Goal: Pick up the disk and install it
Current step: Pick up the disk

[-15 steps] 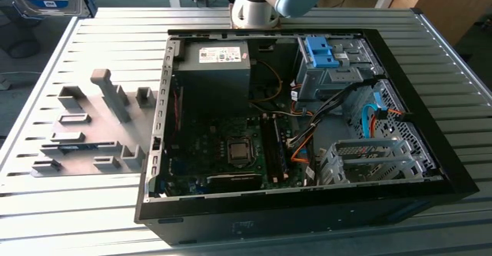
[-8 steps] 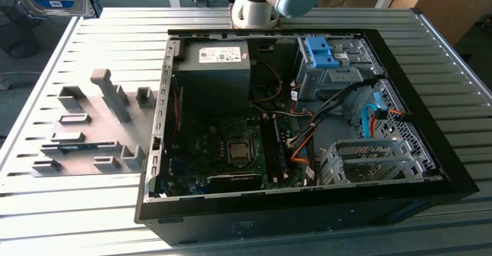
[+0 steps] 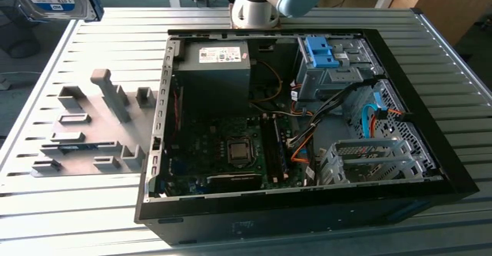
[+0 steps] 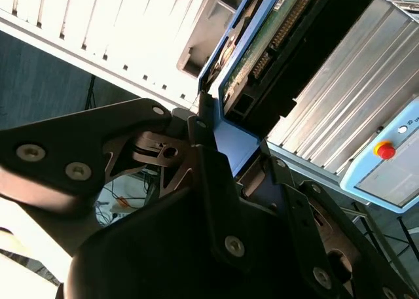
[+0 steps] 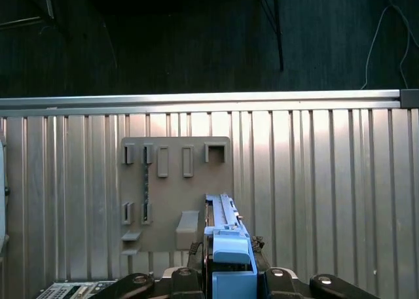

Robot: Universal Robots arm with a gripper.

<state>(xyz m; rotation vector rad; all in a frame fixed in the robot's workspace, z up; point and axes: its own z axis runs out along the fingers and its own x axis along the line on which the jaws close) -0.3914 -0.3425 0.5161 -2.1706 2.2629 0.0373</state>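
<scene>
Your gripper (image 4: pixel 236 148) is clamped on the blue plastic frame of the flat, rectangular silver-grey disk (image 4: pixel 262 44) and holds it high off the table, so I judge the pick-up done. Directly below the tool, well apart from the disk, lies the grey plate of upright holders (image 5: pixel 170 194) on the ribbed aluminium table (image 5: pixel 314 194), and there is open room all around the tool. Farther off to the side sits the open black computer case (image 3: pixel 307 218), its walls standing all round and the disk outside it, so installation is left.
</scene>
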